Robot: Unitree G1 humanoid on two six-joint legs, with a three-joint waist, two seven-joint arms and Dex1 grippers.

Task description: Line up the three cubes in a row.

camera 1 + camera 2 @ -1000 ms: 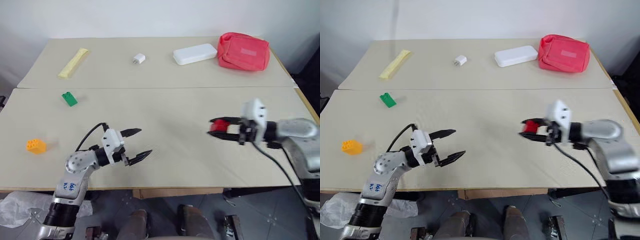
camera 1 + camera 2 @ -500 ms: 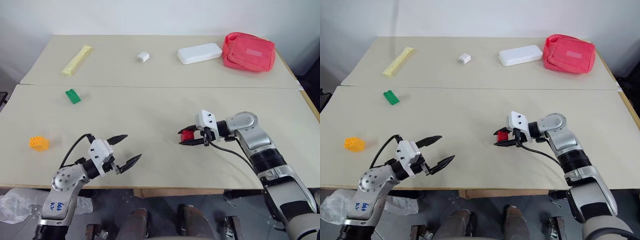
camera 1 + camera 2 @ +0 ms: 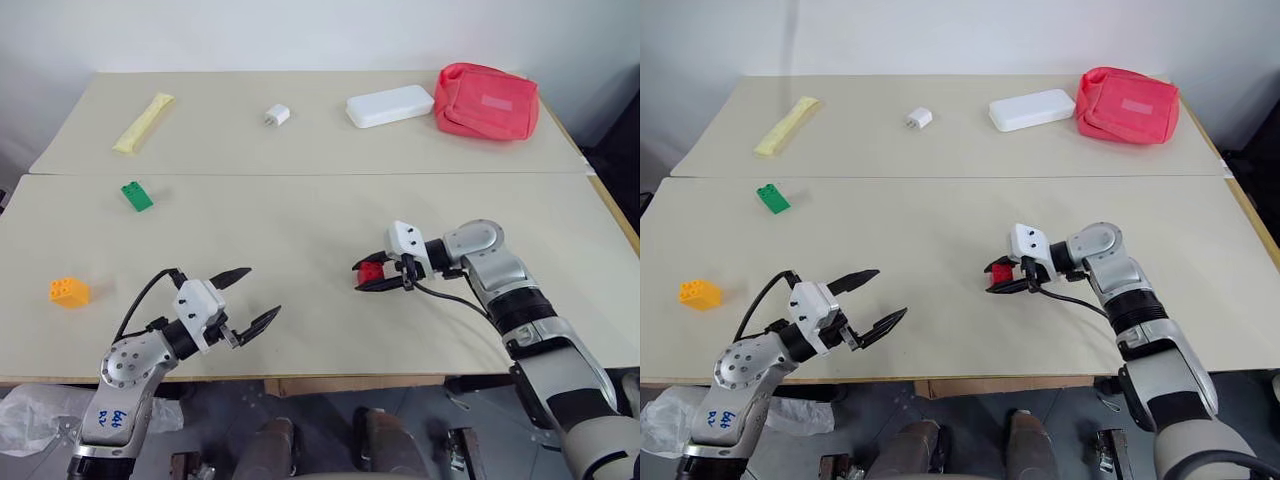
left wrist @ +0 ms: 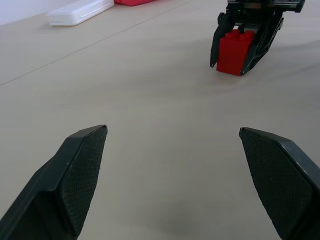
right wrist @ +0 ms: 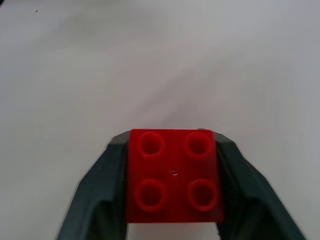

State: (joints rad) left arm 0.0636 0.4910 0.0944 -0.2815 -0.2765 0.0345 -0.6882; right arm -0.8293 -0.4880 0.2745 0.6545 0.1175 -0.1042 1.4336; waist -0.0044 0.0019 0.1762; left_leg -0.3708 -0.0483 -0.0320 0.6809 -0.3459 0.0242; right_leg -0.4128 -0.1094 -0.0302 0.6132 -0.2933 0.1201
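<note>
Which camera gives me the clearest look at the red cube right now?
The right wrist view: the red cube sits close up between the right gripper fingers, all four studs visible. The left wrist view shows it from the side, held between those fingers. The head views show it small, partly hidden by those fingers.

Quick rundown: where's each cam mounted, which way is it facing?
Head pair: looks forward and down over the table; both arms show.
Left wrist: along the open left gripper, facing the red cube between the right gripper's fingers.
Right wrist: down onto the cube's studs, fingers beside it.
Shared: the red cube.
</note>
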